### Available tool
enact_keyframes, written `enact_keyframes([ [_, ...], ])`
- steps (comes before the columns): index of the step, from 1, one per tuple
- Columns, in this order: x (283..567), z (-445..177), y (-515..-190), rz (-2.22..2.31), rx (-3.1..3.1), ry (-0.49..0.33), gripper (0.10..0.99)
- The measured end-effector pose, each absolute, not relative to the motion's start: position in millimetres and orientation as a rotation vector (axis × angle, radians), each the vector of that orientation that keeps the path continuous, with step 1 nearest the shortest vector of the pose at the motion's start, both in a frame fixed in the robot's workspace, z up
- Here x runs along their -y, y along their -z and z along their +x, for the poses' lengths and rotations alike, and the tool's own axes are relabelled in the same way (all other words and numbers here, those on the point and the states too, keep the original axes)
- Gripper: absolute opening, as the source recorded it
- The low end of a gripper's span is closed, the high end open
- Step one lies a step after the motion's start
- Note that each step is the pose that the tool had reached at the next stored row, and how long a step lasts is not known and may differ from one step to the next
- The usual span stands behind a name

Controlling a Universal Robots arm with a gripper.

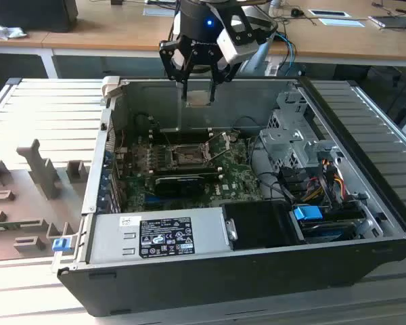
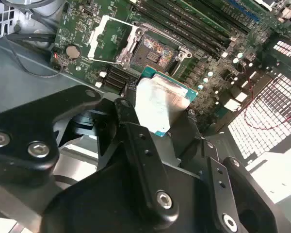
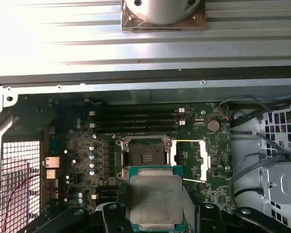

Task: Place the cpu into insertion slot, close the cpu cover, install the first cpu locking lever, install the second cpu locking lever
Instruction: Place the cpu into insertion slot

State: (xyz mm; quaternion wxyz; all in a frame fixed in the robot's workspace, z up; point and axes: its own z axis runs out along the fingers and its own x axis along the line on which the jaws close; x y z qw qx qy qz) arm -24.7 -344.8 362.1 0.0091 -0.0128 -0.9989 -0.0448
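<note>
The black fingers are closed on opposite edges of the cpu, gripping it with its dull silver top facing both wrist views. The gripper hangs over the open computer case, well above the motherboard. Down on the board the insertion slot lies bare, and the cpu cover is swung open just beside it.
</note>
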Motion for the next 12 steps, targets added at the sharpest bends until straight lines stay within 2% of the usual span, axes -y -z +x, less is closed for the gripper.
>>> enact_keyframes([
  [12, 344.8, -24.6, -361.0, -0.232, 3.117, 0.142, 0.525],
])
